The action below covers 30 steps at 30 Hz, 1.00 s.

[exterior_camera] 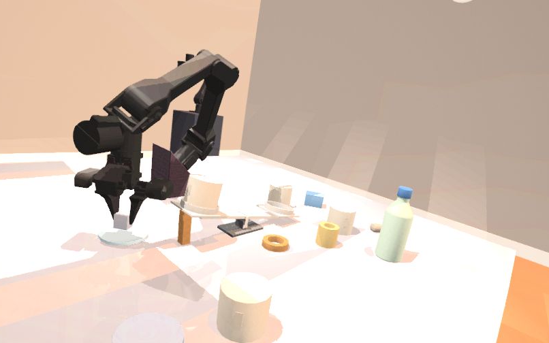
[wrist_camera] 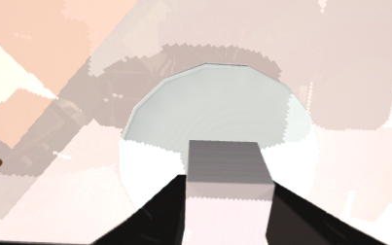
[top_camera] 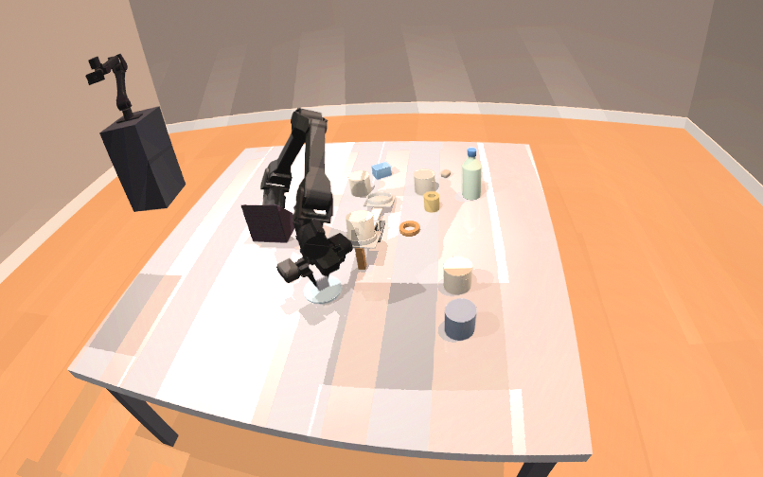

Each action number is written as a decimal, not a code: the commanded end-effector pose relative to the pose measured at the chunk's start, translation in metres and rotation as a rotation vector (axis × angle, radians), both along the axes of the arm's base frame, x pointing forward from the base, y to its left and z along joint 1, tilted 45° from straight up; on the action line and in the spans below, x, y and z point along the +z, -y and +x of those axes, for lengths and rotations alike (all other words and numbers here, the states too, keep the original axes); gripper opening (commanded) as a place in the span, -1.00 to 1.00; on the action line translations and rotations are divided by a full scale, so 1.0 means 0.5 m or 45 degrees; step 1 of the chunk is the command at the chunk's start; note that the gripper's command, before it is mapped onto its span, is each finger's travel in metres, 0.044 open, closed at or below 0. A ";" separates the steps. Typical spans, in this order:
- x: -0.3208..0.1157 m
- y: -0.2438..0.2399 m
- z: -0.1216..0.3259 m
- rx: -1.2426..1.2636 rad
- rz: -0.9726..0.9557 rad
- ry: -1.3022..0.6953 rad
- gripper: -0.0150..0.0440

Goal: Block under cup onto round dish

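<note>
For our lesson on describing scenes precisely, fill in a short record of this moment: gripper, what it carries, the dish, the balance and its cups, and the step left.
gripper: shut on the block, pointing down
block: small pale cube held between the fingers, just above the dish
dish: round, pale, directly under the block
balance: one cup on the near pan, propped by an orange post; far pan bare
lifted cup: stands behind the far pan
step left: release, withdraw

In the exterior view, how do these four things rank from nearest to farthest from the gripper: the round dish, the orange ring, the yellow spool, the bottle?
From the gripper, which holds the small block:
1. Round dish, just below it.
2. Orange ring, past the balance to the right.
3. Yellow spool, further right.
4. Bottle, far right.
</note>
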State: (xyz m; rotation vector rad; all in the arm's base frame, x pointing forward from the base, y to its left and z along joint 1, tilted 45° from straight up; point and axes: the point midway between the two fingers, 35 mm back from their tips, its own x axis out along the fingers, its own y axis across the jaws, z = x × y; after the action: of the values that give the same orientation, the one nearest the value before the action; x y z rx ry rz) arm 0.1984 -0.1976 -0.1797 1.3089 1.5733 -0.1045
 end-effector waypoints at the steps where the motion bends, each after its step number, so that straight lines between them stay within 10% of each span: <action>1: -0.011 -0.011 0.000 -0.007 0.010 -0.004 -0.49; 7: -0.021 -0.021 0.002 -0.007 0.011 -0.004 -0.49; 24: 0.003 0.003 0.000 -0.001 0.003 -0.002 1.00; 30: 0.069 0.064 -0.016 -0.007 0.008 -0.006 1.00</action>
State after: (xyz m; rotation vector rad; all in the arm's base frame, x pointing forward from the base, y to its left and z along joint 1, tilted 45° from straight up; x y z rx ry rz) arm 0.1899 -0.2212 -0.1556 1.3341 1.5783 -0.1057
